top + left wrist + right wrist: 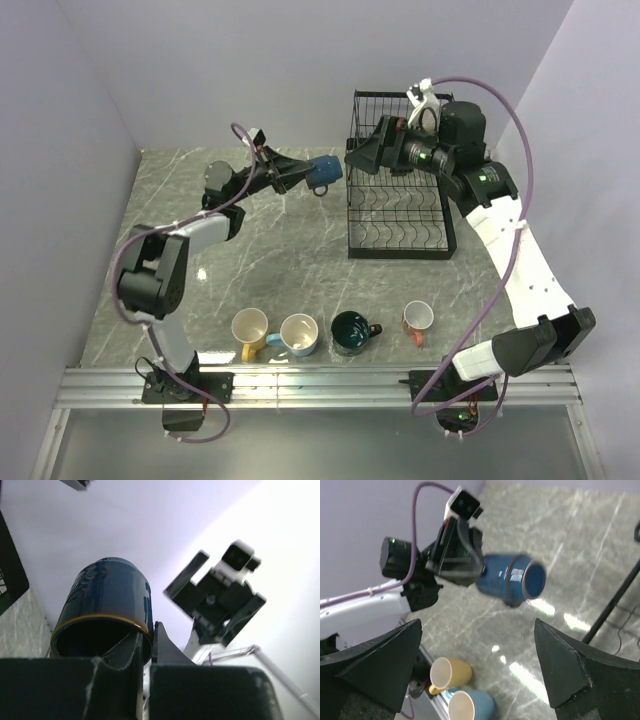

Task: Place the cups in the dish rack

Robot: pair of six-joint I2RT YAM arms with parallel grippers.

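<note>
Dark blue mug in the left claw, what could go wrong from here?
1. The left claw pinches only the rim wall of the dark navy blue ceramic mug, held sideways in the air, so it may slip or twist.
2. Its handle juts out beside the black wire dish rack and could snag a wire.
3. The open right claw faces the mug close by; a misjudged handover could knock it loose.

Five cups (350, 331) are in view, and one dish rack (400, 218).

Robot lab bench: bare lilac walls (300, 70), marble-look tabletop (280, 250), aluminium mounting rail (320, 385) along the near edge.
</note>
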